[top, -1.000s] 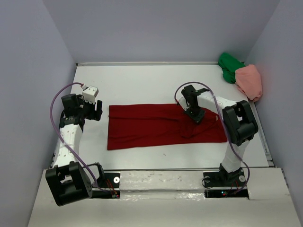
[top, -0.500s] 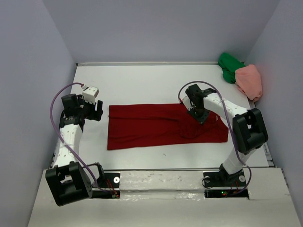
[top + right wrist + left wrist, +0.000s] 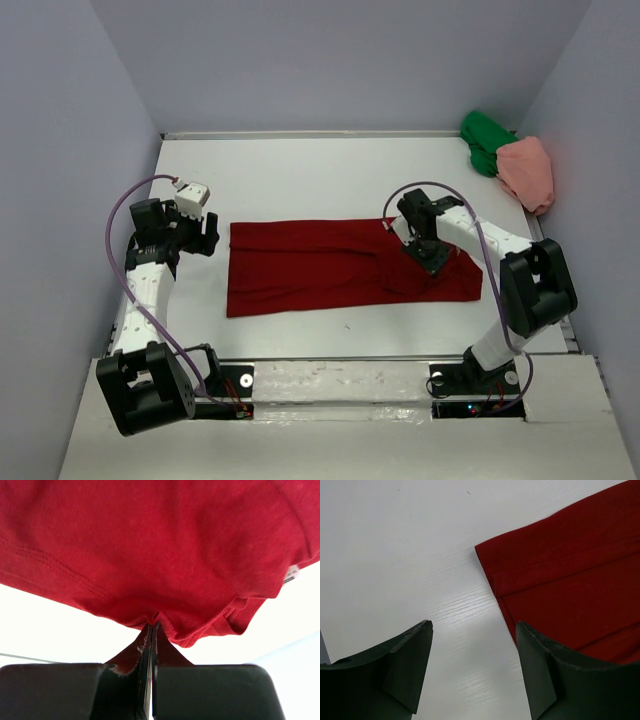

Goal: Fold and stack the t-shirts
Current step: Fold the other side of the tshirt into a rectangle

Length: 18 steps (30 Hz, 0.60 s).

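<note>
The dark red t-shirt [image 3: 330, 265] lies folded into a long band across the middle of the table. My right gripper [image 3: 435, 258] is shut on a pinch of its fabric near the right end; the right wrist view shows the red cloth [image 3: 160, 550] hanging from the closed jaws. My left gripper [image 3: 203, 232] is open and empty just left of the shirt's left edge, whose corner shows in the left wrist view [image 3: 560, 575]. The bright green t-shirt [image 3: 485, 140] and the salmon pink t-shirt [image 3: 528, 170] lie crumpled together at the back right corner.
The white table [image 3: 300, 180] is walled by grey panels on three sides. A raised lip runs along its back edge [image 3: 310, 134]. The arm bases stand on the near edge [image 3: 340, 385].
My right gripper has moved to the right and slightly nearer, carrying the pinched red fabric with it. The left arm has not moved.
</note>
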Available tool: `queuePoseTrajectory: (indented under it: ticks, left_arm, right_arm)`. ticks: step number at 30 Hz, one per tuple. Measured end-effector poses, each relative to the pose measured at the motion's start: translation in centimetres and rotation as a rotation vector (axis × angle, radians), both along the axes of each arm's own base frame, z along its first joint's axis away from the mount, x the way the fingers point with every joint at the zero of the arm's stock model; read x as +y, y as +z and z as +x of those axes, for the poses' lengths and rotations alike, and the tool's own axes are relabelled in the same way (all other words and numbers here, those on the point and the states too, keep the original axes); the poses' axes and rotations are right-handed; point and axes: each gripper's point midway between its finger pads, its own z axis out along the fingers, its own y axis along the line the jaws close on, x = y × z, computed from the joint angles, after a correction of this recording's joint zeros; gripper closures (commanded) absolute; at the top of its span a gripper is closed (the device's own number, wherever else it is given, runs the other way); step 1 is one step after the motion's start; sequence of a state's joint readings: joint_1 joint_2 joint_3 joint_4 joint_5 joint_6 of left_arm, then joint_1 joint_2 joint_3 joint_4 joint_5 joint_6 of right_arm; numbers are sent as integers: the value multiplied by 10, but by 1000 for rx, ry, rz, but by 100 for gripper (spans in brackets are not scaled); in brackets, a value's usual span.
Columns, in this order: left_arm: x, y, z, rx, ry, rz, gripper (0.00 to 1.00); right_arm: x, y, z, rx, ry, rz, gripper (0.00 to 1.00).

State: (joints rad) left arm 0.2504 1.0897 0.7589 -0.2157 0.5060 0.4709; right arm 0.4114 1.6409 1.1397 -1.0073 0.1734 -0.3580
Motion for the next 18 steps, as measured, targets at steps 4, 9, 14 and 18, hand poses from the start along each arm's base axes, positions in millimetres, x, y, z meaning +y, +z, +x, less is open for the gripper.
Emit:
queuePoseTrajectory:
  ticks: [4, 9, 14, 18]
  left_arm:
    - [-1, 0, 0, 0, -5, -4, 23]
    - [-2, 0, -1, 4, -9, -8, 22]
    - [-3, -1, -2, 5, -15, -11, 22]
    - [-3, -1, -2, 8, -16, -11, 22]
  right_arm:
    - [-4, -4, -10, 21, -6, -9, 100]
    - [-10, -15, -25, 61, -13, -25, 100]
    - [-14, -31, -39, 96, -15, -28, 94]
    - [-18, -43, -46, 115, -19, -41, 43]
